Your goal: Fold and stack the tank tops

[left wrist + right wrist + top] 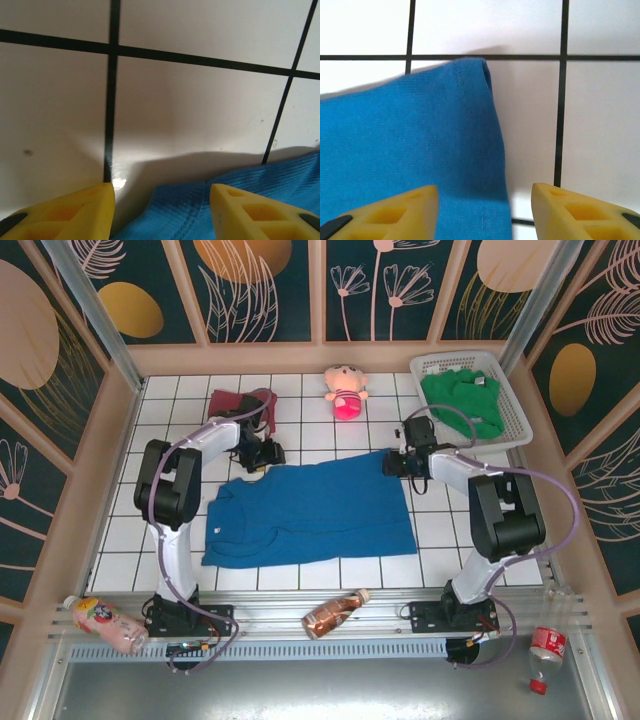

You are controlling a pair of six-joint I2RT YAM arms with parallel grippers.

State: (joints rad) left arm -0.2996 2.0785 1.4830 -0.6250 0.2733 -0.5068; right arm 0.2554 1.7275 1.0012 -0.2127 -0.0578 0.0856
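Left gripper (162,210): jaws apart, nothing clamped. A rounded edge of the blue tank top (235,200) lies low between the yellow fingers (75,215), with the bare tiled table (190,110) beyond.

Right gripper (485,210): jaws likewise apart, clamped on nothing. The shirt's stitched hem runs down between its fingers, and the far corner sits just short of a tile line.

Garments: we see the blue one spread flat mid-table between the two arms, with what looks like the neck end toward the left arm. The maroon tank top (240,403) is folded flat at far left, beyond the left gripper. The green tank top (462,400) lies in the white basket (515,425) at far right.

Step, as we judge it: taking the blue shirt's two far corners to begin a fold toward the near edge. To do it well, we would lower each gripper until one finger slides under the edge and the other sits over it. The bite should land past the stitching, not on the very lip, and catch both layers. Close both together, lift only enough to clear the tiles, and carry the corners evenly so the fold line runs straight.

Pose: both arms reach forward from their bases with elbows raised and forearms angled inward. The wrists pitch down, and the grippers sit low at the shirt's far-left and far-right corners.
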